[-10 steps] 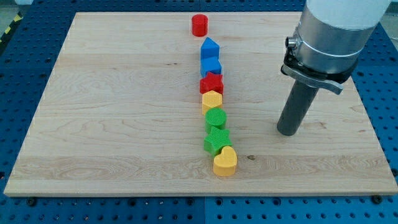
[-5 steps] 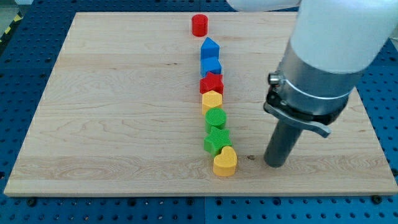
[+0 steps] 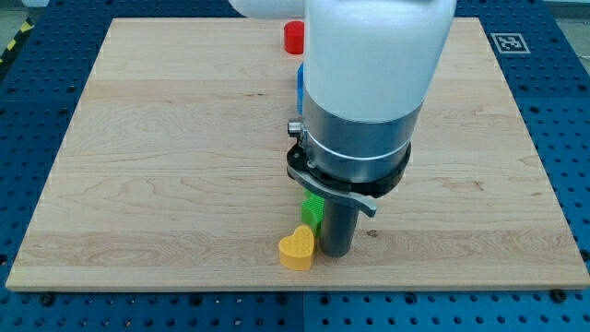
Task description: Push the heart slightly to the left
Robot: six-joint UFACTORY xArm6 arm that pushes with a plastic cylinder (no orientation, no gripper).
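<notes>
Yellow heart block (image 3: pixel 297 249) sits near the bottom edge of the wooden counter (image 3: pixel 138 166). My tip (image 3: pixel 334 253) touches its right side. No jaws here, just a rod.

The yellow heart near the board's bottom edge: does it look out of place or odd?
Nothing looks odd. The yellow heart lies flat on the board, with my tip touching its right side and a green block just above.

Bright, even overhead light floods the wooden board (image 3: pixel 166 148) — shadows stay faint and short, no glare shows, and focus holds sharp to every edge.
</notes>
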